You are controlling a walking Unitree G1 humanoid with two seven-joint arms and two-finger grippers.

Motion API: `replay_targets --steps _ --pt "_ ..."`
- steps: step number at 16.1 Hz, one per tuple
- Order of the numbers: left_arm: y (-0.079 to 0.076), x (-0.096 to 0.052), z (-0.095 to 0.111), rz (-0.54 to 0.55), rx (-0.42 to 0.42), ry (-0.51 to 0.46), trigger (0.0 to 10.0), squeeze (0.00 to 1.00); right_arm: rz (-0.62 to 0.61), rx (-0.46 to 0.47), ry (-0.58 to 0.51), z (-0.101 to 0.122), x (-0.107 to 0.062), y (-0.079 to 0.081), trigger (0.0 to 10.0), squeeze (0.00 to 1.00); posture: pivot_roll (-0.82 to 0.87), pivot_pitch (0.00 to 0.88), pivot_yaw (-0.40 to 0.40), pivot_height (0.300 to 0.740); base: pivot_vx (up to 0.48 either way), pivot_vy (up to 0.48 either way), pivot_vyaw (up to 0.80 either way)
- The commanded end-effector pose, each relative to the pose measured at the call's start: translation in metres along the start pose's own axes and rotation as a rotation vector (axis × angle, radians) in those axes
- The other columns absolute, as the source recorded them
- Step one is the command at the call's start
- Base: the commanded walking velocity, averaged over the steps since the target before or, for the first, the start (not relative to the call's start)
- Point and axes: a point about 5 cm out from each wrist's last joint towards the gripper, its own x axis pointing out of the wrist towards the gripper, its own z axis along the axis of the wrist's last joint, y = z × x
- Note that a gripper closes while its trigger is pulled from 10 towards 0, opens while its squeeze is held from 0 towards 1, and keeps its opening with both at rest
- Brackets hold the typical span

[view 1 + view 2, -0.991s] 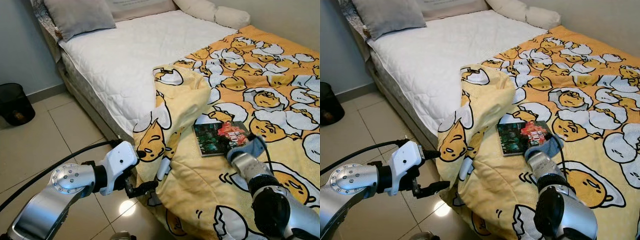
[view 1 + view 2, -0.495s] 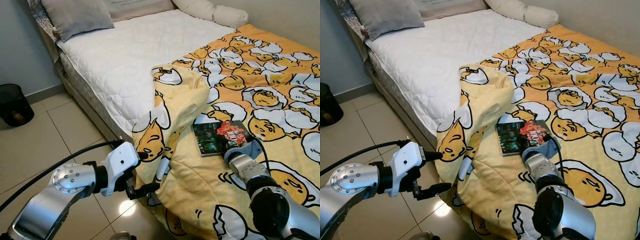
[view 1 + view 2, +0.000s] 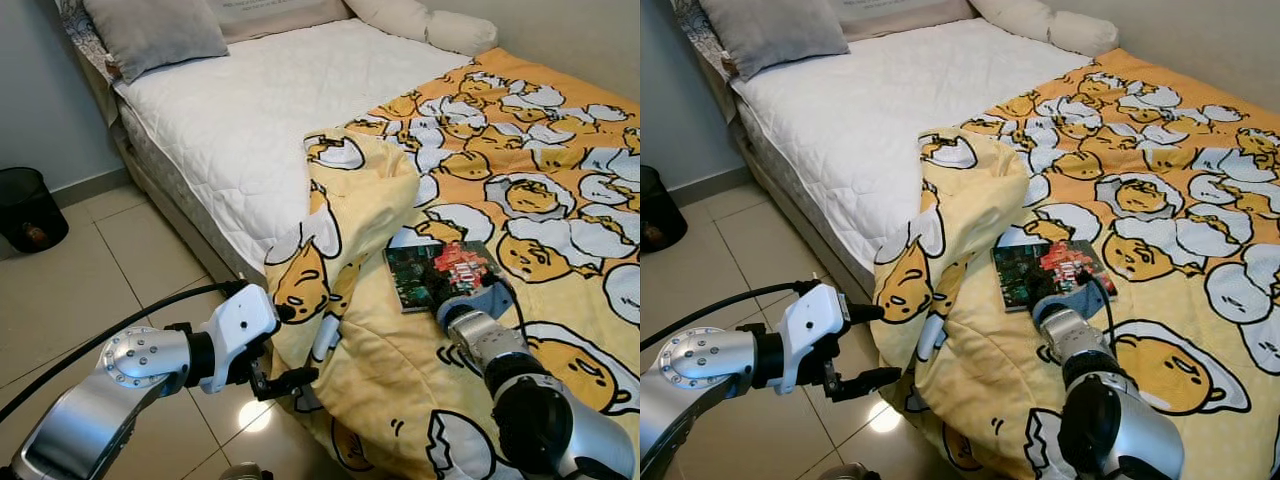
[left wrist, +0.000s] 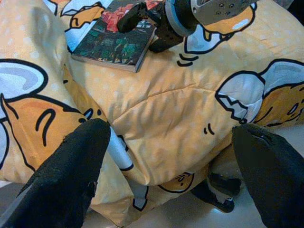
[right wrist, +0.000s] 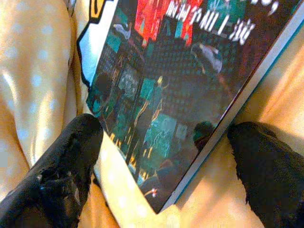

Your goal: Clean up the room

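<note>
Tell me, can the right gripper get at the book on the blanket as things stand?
Probably yes. The right gripper is open at the near corner of the book, one finger on each side of it. The book lies flat on the yellow blanket with nothing over it.

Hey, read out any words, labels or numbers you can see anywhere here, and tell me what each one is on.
Book cover, on the yellow blanket: a row of white Chinese-looking characters in the right wrist view, too blurred and cut off to read with confidence.
Red lettering on the same cover: too small to read in the eye views.
Headboard cushion: a faint line of small print, unreadable.
Nothing else legible.
</note>
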Motion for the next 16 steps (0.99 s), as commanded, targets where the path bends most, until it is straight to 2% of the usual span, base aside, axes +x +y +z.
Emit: replay_targets --steps 1,7,10,11,15,16 --pt "-0.002 -0.004 0.005 -0.009 0.009 -0.005 10.0 0.00 0.014 0.032 0.006 -0.003 0.001 0.005 10.0 0.00 0.13 0.035 -0.014 0.740 0.000 0.000 0.00" --pt "-0.008 -0.018 0.010 -0.015 0.003 0.007 10.0 0.00 -0.017 0.069 0.001 -0.019 0.001 -0.002 10.0 0.00 0.20 0.129 -0.004 0.740 0.000 0.000 0.00" --pt "-0.013 -0.021 0.010 -0.016 -0.006 0.016 10.0 0.00 -0.005 0.070 -0.010 -0.022 0.001 -0.002 10.0 0.00 0.21 0.136 -0.007 0.740 0.000 0.000 0.00" --pt "-0.016 -0.023 0.009 -0.011 -0.014 0.025 10.0 0.00 0.070 0.141 -0.066 -0.015 0.002 0.009 10.0 0.00 0.21 0.136 -0.014 0.740 0.000 0.000 0.00" --pt "-0.017 -0.025 0.009 0.014 -0.022 0.022 10.0 0.00 0.192 0.215 -0.143 0.002 0.002 0.032 10.0 0.00 0.21 0.118 -0.030 0.740 0.000 0.000 0.00" --pt "-0.017 -0.025 0.009 0.017 -0.023 0.023 10.0 0.00 0.196 0.219 -0.147 0.003 0.002 0.034 8.0 0.00 0.22 0.117 -0.031 0.740 0.000 0.000 0.00"
